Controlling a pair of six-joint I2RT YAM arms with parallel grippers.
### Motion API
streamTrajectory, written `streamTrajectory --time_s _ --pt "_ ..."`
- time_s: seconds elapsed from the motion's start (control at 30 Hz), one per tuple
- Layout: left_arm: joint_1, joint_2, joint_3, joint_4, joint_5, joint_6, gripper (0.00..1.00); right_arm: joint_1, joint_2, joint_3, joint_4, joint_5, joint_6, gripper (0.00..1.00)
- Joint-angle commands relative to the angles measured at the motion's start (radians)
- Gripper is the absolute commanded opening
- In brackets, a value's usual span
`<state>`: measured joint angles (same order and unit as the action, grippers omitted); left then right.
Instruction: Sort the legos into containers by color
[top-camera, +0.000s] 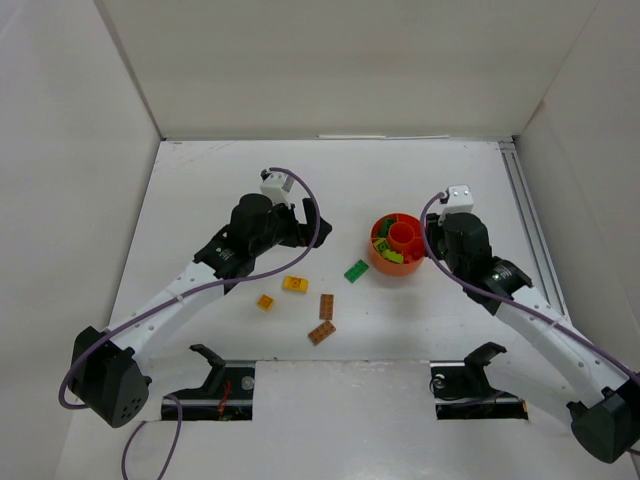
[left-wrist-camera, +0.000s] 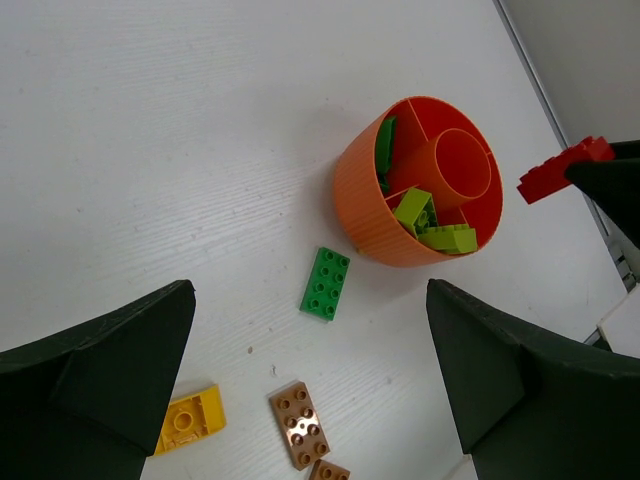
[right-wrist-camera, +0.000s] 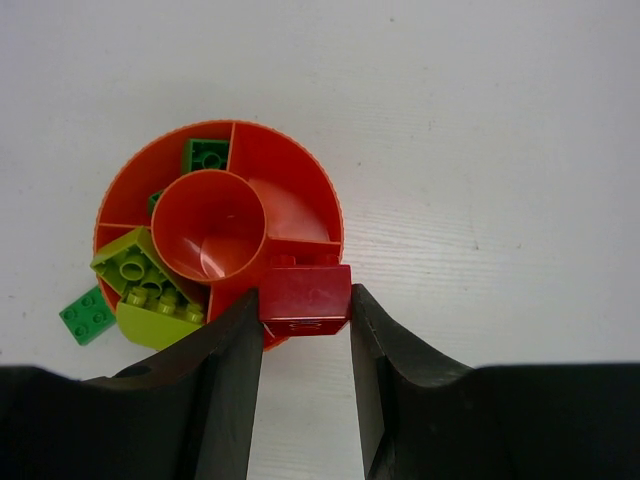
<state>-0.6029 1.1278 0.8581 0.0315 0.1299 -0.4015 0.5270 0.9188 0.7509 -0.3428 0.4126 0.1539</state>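
Nearest, on the table, two brown bricks and a yellow brick. Farther, left pincer wide, holding nothing, green brick lying ahead between its fingers. Clamped in right pincer, red brick, just right of orange bowl.

One bowl. Beside it on the desk: one green brick, one yellow brick, one orange brick, two brown bricks. Inside it, two lime bricks and at least one further green brick. One red brick at its rim.
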Motion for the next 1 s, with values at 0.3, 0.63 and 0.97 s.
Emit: streamTrajectory --time_s 0.3,0.63,0.97 --pt "0.000 -0.034 0.007 0.011 -0.006 -0.003 1.00 0.011 -0.069 0.114 0.002 0.005 -0.028 0.18" --pt "0.000 -0.043 0.007 0.011 -0.006 -0.003 1.00 0.011 -0.069 0.114 0.002 -0.005 -0.028 0.18" --pt "0.000 -0.053 0.007 0.002 -0.015 -0.003 1.00 0.011 -0.058 0.064 0.002 -0.024 -0.008 0.18"
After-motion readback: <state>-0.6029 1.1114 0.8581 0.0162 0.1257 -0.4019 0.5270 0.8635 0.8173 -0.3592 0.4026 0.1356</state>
